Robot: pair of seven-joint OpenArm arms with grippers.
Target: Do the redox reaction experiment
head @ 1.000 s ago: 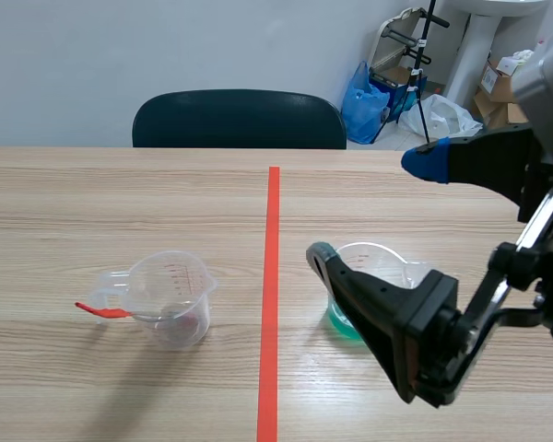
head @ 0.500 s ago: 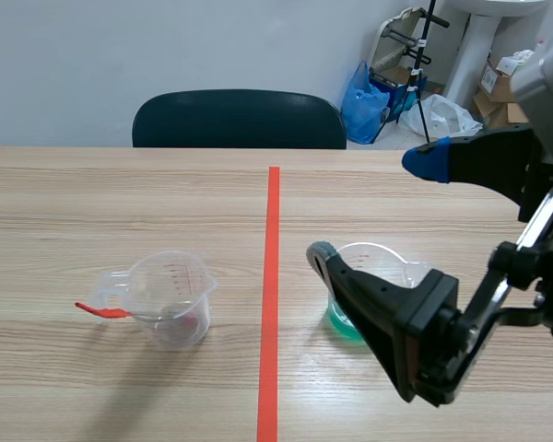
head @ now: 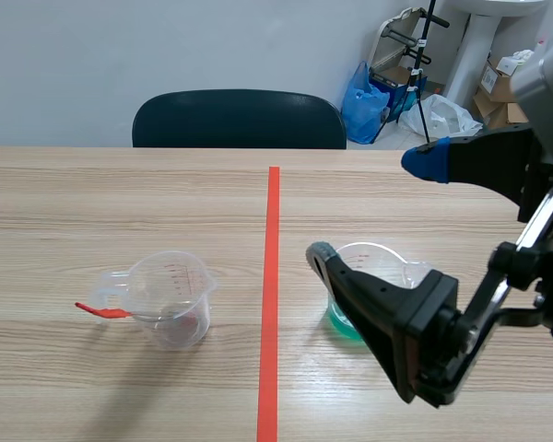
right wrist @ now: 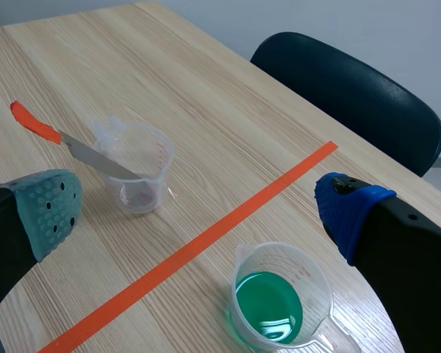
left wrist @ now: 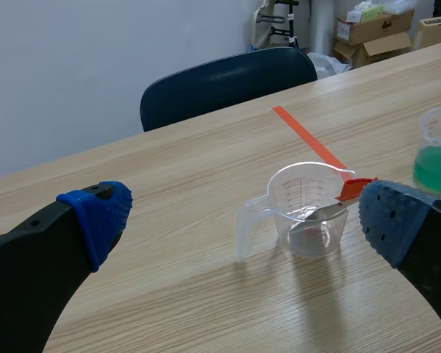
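A clear measuring cup [head: 170,296] stands left of the orange tape line, with a red-handled metal spatula [head: 101,310] resting in it. A second clear cup [head: 343,321] holding green liquid stands right of the line. My right gripper [head: 373,207] hovers open above the green cup; in the right wrist view the green cup [right wrist: 279,301] lies under the open right gripper [right wrist: 198,209], and the spatula cup [right wrist: 136,165] is farther ahead. My left gripper [left wrist: 242,220] is open above the table, with the spatula cup [left wrist: 309,202] ahead of it and the green cup [left wrist: 437,151] beyond.
A dark chair [head: 240,120] stands behind the table's far edge. Blue bags [head: 364,101], cardboard boxes [head: 502,83] and a stand are on the floor at the back right. The orange tape line [head: 271,276] runs down the table's middle.
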